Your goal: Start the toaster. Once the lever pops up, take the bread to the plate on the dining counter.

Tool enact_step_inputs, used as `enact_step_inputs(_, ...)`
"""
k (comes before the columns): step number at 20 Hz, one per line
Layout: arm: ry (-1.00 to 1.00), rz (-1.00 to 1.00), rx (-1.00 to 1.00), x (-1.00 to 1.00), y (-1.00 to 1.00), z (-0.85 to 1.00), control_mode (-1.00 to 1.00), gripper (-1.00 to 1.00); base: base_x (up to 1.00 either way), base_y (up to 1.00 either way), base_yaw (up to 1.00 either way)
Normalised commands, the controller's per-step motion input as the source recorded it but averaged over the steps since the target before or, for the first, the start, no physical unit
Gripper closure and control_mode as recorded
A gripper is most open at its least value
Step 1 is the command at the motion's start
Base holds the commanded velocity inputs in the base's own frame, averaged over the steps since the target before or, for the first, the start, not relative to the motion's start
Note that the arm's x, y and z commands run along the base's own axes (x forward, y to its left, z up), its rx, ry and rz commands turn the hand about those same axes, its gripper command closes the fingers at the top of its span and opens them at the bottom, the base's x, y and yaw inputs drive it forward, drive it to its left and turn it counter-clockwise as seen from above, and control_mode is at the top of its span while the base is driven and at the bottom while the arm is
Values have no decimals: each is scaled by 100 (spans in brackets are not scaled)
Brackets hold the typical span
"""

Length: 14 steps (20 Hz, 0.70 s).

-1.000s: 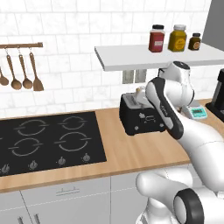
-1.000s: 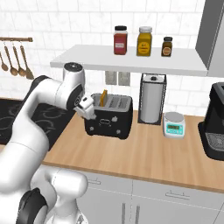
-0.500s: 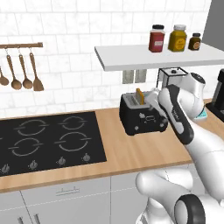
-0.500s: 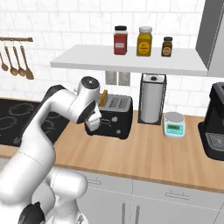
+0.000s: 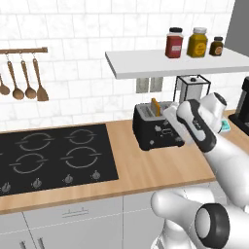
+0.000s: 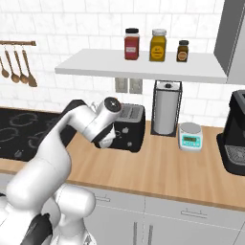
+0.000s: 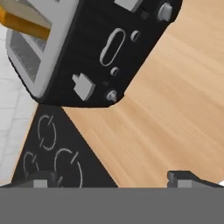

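Note:
The black toaster [image 5: 154,127] [image 6: 132,123] stands on the wood counter against the tiled wall. One slice of bread [image 5: 155,106] [image 7: 22,19] sticks up out of its silver slotted top. My gripper [image 7: 111,179] [image 6: 104,139] hovers just in front of the toaster's front panel, open, with nothing between its fingertips. In the hand view the toaster [image 7: 100,48] shows that panel, with a grey lever tab [image 7: 83,86] and small silver knobs. The plate and the dining counter are out of view.
A black cooktop [image 5: 53,155] lies left of the toaster. To its right stand a paper-towel holder [image 6: 165,107], a small scale [image 6: 190,136] and a black coffee machine [image 6: 235,134]. A shelf [image 6: 143,71] with jars hangs above, and utensils [image 5: 22,80] hang at the far left.
My hand has slid a little to the right and lower along the toaster's front, and the arm has swung with it. The gripper has stayed open, and the toaster and bread have not moved.

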Motion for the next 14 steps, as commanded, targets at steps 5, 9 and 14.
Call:
enact_step_inputs(5, 3, 0, 3, 30, 0, -27, -100, -100, 0, 0, 0)
enact_step_inputs(9, 2, 0, 0, 18, 0, -19, -100, -100, 0, 0, 0)
enact_step_inputs(14, 4, 0, 0, 27, 0, -23, -100, -100, 0, 0, 0)
